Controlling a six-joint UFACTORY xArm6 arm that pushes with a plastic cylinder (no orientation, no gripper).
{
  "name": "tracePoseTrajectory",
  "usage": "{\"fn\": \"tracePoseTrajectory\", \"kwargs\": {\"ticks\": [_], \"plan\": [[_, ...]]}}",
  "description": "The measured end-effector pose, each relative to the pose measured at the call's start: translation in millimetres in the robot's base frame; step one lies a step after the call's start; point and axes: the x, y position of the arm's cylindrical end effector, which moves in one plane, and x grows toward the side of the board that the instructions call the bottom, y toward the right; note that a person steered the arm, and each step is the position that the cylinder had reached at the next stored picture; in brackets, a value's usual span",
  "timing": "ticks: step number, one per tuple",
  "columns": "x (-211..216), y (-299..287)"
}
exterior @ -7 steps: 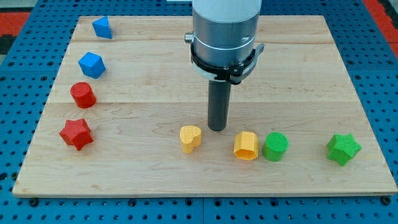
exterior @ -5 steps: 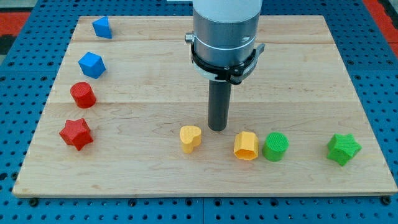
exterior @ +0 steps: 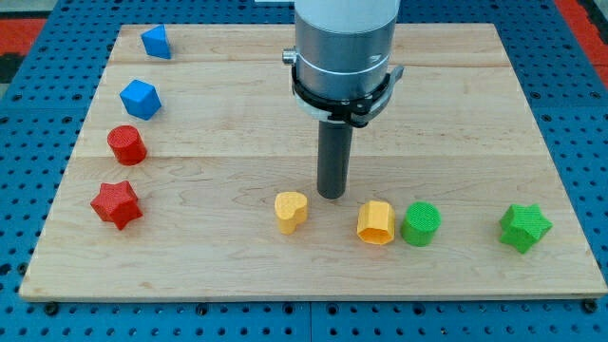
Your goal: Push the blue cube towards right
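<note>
In the camera view, a pale wooden board (exterior: 456, 114) lies on a blue pegboard table (exterior: 28, 180), and all the blocks sit loose on the board; nothing is in any container and no writing can be read. A blue triangular block sits at the far left corner of the board, tilted so one corner points up and away, with no clear long axis. Near it, toward the view's bottom, is the blue cube. Below that comes a red cylinder (exterior: 126, 145), then a red star (exterior: 116, 204). My tip (exterior: 332, 197) rests on the board near its middle, well apart from the blue cube, just right of and slightly above a yellow heart-shaped block (exterior: 291, 211), and just left of a yellow hexagonal block (exterior: 376, 223). A green cylinder (exterior: 421, 224) stands just beside that yellow block, and a green star (exterior: 524, 227) sits farther right. The arm carries only the rod, with no fingers to open or close.
</note>
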Motion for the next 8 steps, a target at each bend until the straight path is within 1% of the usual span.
{"fn": "tracePoseTrajectory", "kwargs": {"ticks": [1, 2, 3, 4, 6, 7, 8], "plan": [[-10, -2], [-32, -29], [-46, -76], [-89, -172], [-112, -233], [-127, -294], [-147, -306]]}}
